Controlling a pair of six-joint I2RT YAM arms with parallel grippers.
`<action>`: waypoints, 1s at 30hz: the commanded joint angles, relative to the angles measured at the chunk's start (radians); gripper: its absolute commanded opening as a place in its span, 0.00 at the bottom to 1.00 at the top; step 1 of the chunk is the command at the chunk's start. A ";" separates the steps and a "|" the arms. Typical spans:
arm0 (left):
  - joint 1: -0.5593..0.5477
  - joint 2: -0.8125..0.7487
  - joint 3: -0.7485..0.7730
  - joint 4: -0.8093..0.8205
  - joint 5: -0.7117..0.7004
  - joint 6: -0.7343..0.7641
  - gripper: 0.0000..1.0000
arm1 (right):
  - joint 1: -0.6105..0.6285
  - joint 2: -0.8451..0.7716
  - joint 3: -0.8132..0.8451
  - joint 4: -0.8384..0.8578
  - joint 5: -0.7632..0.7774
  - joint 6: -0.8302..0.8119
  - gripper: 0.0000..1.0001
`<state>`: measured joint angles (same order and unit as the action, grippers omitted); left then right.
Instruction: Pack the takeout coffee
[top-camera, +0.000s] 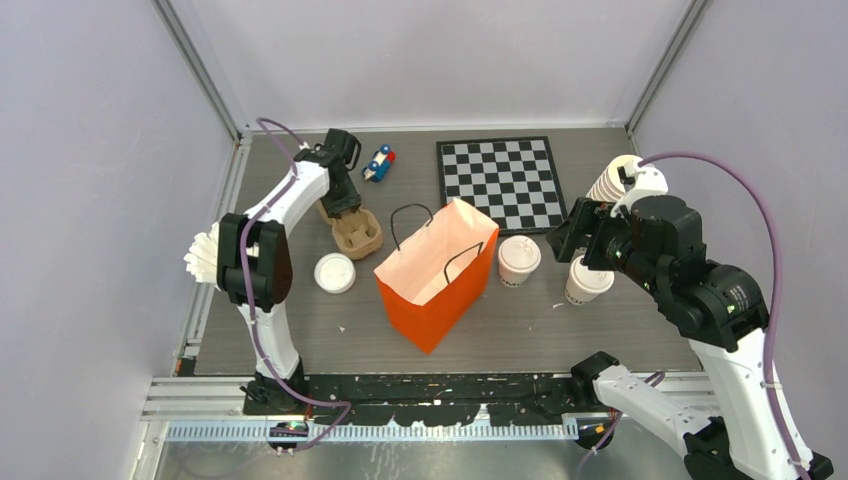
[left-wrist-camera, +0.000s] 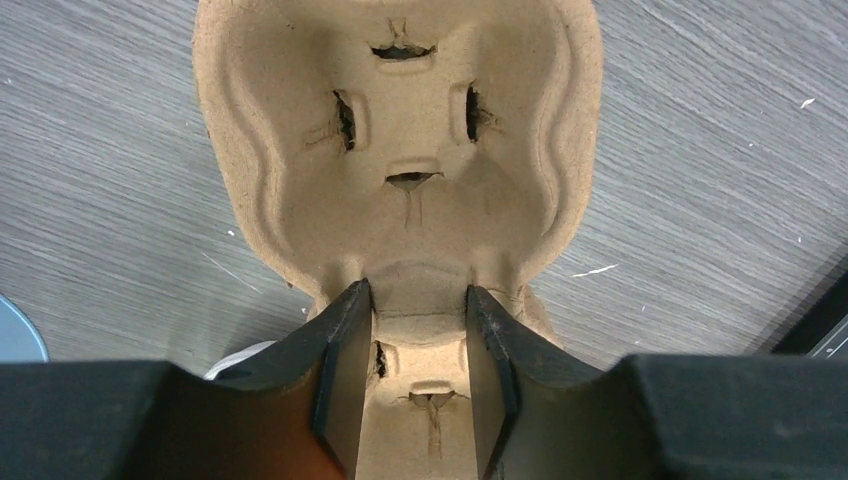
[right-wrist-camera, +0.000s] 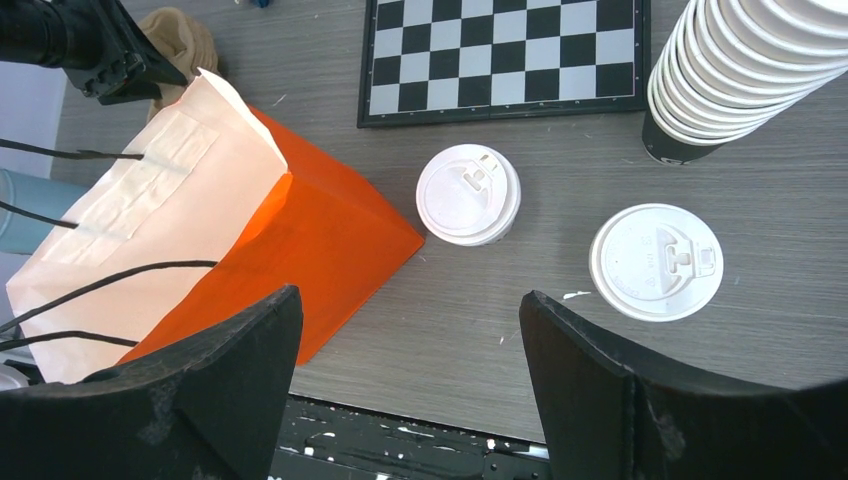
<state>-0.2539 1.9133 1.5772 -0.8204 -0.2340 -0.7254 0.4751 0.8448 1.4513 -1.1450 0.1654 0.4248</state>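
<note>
Orange bag (top-camera: 440, 310) stands open — the takeout coffee (top-camera: 519, 260) sits just right of it, close by the wide-open right gripper (right-wrist-camera: 410, 300). Left of the bag, the left gripper (left-wrist-camera: 420, 300) pinches a cardboard carrier (left-wrist-camera: 400, 100).

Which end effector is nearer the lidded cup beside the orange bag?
Right: the right end effector hovers beside the cup; the left end effector is across the bag, at the carrier.
</note>
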 joint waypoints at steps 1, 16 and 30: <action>0.010 -0.008 0.049 -0.014 0.002 0.009 0.34 | 0.003 0.005 0.023 0.023 0.025 0.003 0.84; 0.010 -0.064 0.158 -0.130 -0.006 0.060 0.32 | 0.003 0.020 0.011 0.028 0.019 0.005 0.84; 0.008 -0.282 0.389 -0.159 0.313 0.228 0.34 | 0.003 0.049 -0.007 0.040 -0.059 0.110 0.84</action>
<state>-0.2520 1.7504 1.8641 -1.0016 -0.1207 -0.5713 0.4751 0.8711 1.4361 -1.1442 0.1513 0.4843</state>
